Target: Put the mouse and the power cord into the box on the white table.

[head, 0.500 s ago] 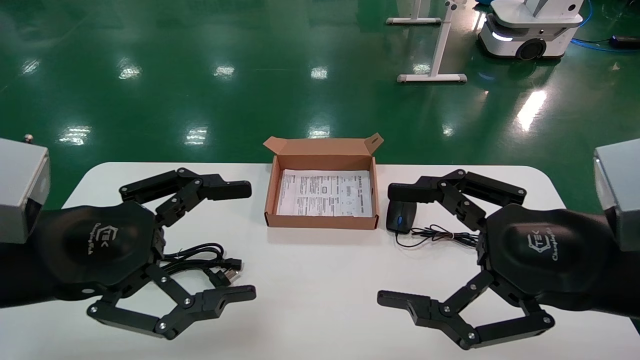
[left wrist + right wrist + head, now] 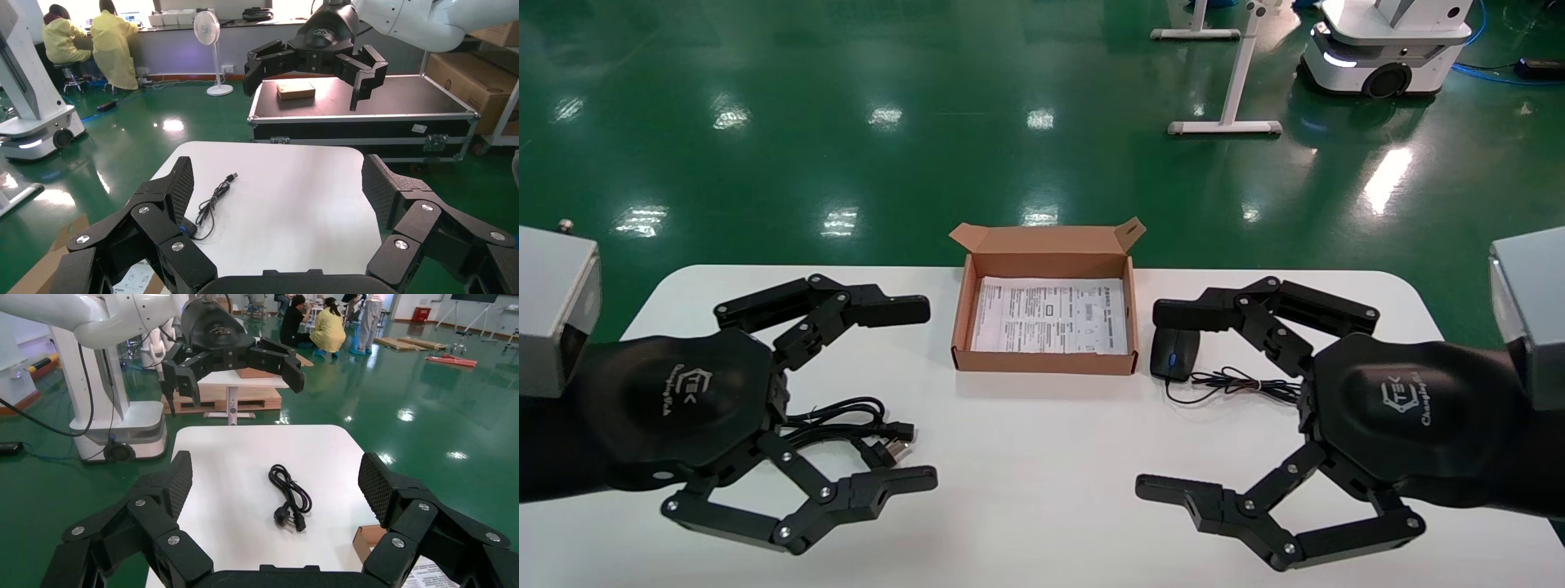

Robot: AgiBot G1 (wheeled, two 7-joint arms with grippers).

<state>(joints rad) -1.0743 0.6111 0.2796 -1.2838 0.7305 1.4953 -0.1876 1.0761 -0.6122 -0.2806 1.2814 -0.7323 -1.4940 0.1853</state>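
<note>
Hovering wide open and empty-handed, the left gripper (image 2: 907, 394) hangs over the power cord (image 2: 850, 425), partly hiding its loops. Right gripper (image 2: 1164, 400), equally spread and empty, waits beside the mouse (image 2: 1173, 356). Between them the box (image 2: 1046, 361) sits open on the white table (image 2: 1026, 457), bare tabletop in front.

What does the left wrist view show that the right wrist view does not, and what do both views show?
Only the left wrist view shows the black mouse's thin cable and the open right gripper opposite. Only the right wrist view shows the coiled black power cord with its plug, and the open left gripper opposite. Both show the plain white table and a corner of the brown cardboard box.
</note>
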